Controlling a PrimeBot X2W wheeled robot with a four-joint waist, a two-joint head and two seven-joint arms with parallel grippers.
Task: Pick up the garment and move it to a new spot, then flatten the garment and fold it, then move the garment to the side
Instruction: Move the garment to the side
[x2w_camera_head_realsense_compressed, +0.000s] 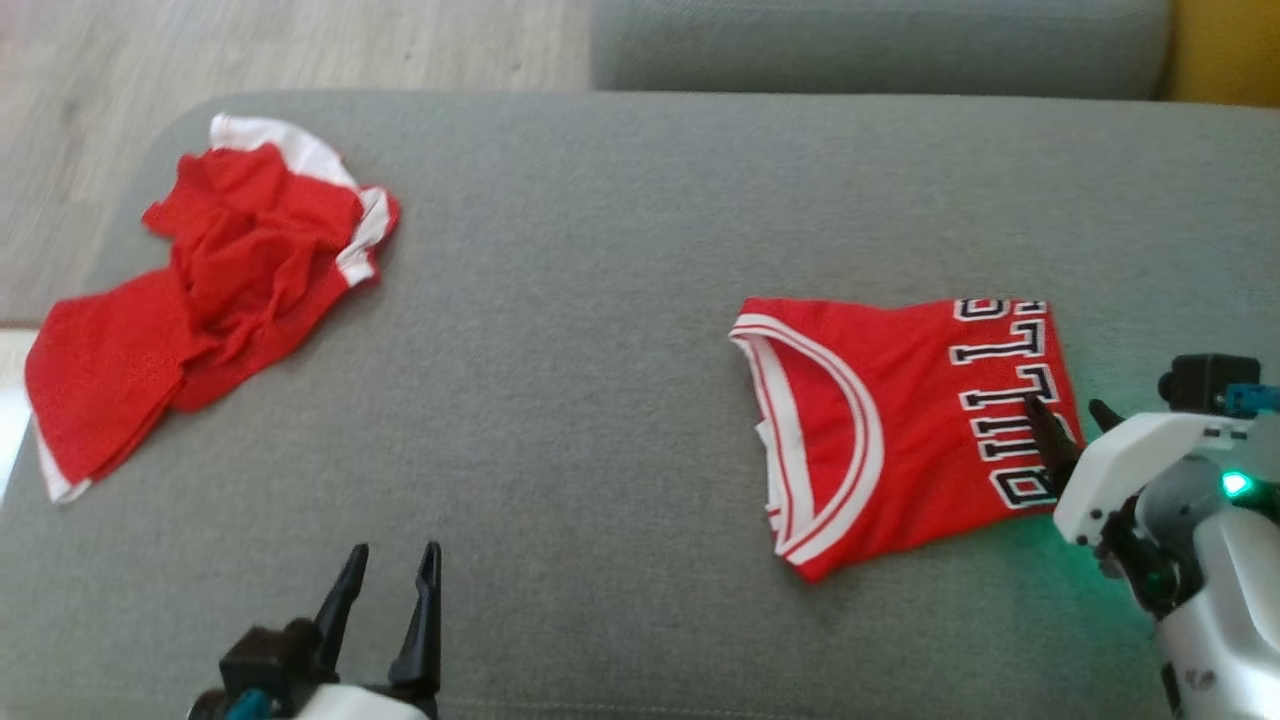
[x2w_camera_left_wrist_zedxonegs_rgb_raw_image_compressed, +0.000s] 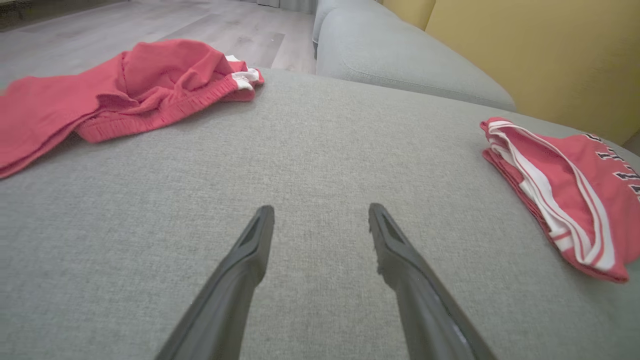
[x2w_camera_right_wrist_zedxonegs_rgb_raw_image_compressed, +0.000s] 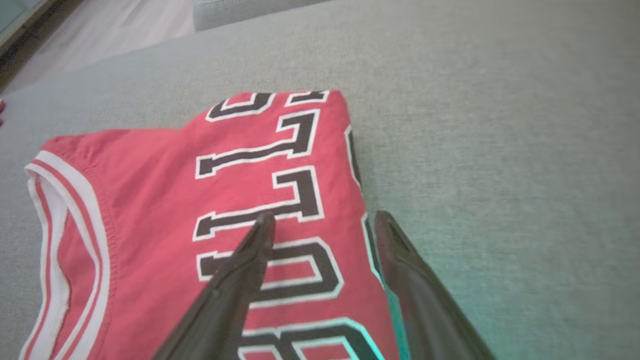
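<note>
**Work surface:** grey sofa cushion (x2w_camera_head_realsense_compressed: 580, 350). A wood floor (x2w_camera_head_realsense_compressed: 250, 40) lies beyond its far edge.

**Task item:** red jersey (x2w_camera_head_realsense_compressed: 900, 430), folded into a compact rectangle and lying flat on the robot's right half of the cushion. The white-trimmed neckline faces cushion centre – black-and-white lettering runs along the outer edge.

**R gripper** (x2w_camera_right_wrist_zedxonegs_rgb_raw_image_compressed: 324, 215): fingers spread and pinching nothing. It straddles the jersey's lettered edge, w/ one finger over the lettering and the other over bare cushion just beside the fabric. Contact w/ the cloth: cannot tell.

**L gripper** (x2w_camera_left_wrist_zedxonegs_rgb_raw_image_compressed: 320, 206): fingers spread, nothing between them. It hangs over bare cushion at the near-left, well apart from the jersey.

**Other item:** crumpled red garment (x2w_camera_head_realsense_compressed: 220, 290) w/ white trim – far-left corner of the cushion, well apart from both grippers.
</note>
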